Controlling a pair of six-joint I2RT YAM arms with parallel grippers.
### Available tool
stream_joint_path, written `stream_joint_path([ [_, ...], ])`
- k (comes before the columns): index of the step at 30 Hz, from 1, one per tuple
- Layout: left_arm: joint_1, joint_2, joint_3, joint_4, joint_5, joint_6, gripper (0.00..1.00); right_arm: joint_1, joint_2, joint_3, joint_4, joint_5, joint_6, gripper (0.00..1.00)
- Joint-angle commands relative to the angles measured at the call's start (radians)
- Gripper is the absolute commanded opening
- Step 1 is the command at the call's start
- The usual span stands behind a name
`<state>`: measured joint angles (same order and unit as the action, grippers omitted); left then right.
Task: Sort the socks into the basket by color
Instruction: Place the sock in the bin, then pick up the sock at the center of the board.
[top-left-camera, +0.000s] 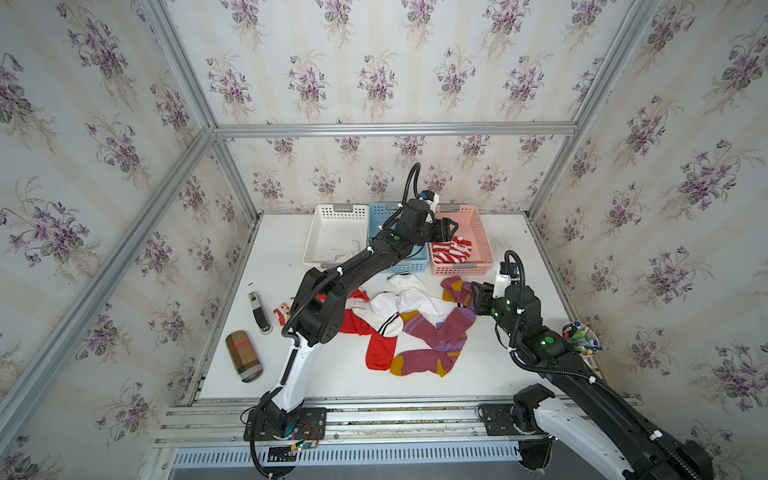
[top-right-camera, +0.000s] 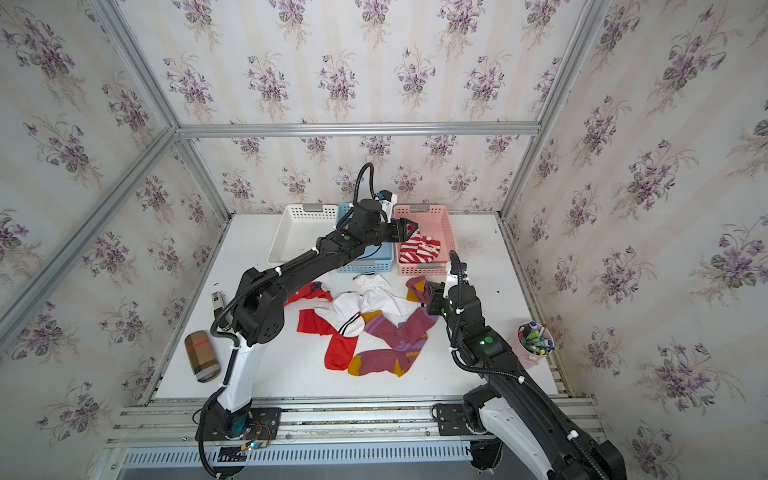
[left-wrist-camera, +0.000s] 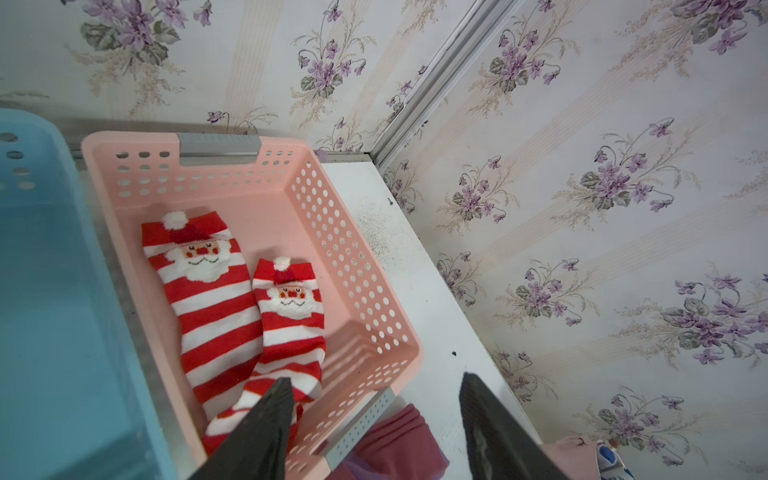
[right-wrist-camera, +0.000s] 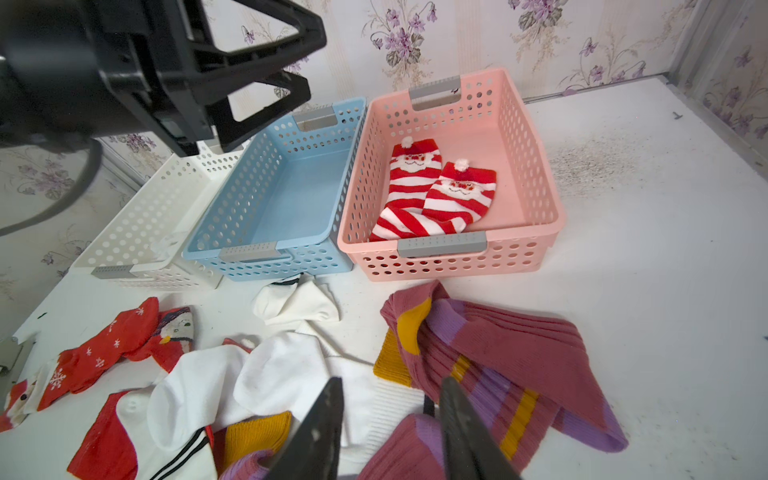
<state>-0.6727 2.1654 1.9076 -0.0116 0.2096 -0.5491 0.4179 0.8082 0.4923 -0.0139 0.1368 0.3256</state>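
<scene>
A folded maroon-purple sock (right-wrist-camera: 498, 353) lies on the table (right-wrist-camera: 665, 208) just before the pink basket (right-wrist-camera: 536, 166), immediately ahead of the open, empty right end effector (right-wrist-camera: 392, 384), the nearer one, while the left end effector (left-wrist-camera: 376, 378) hangs open over that basket's striped Santa socks (left-wrist-camera: 216, 307).

Two red-white striped Santa socks (right-wrist-camera: 411, 183) lie flat, side by side, inside pink basket (right-wrist-camera: 457, 262); white socks (right-wrist-camera: 282, 374), maroon-purple socks (right-wrist-camera: 519, 353) and red socks (right-wrist-camera: 104, 357) lie heaped, overlapping, just outside that basket's near wall.

Santa socks (left-wrist-camera: 216, 316) look fuzzy cloth, the pink basket (left-wrist-camera: 349, 249) smooth plastic, the maroon sock (right-wrist-camera: 519, 353) ribbed knit.
</scene>
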Motion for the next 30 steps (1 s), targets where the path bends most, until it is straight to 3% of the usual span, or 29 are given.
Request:
stream_joint_path([
  [1,0.001,-0.103,-0.104,-0.001,-0.079,0.044,0.68,-0.002,0.02,-0.006,0.064,-0.038,0.013,0.4],
  [12,0.006,-0.549,-0.659,-0.011,-0.212,0.046,0.73,0.005,0.143,-0.013,0.156,-0.145,0.045,0.4],
  [19,0.007,-0.815,-0.964,-0.053,-0.306,0.005,0.76,0.062,0.21,-0.036,0.205,-0.165,0.065,0.4],
  [26,0.01,-0.996,-1.137,-0.128,-0.371,0.02,0.81,0.199,0.337,-0.035,0.278,-0.139,0.075,0.4],
  [30,0.03,-1.057,-1.157,-0.199,-0.38,0.049,0.83,0.261,0.433,-0.012,0.306,-0.137,0.081,0.39],
])
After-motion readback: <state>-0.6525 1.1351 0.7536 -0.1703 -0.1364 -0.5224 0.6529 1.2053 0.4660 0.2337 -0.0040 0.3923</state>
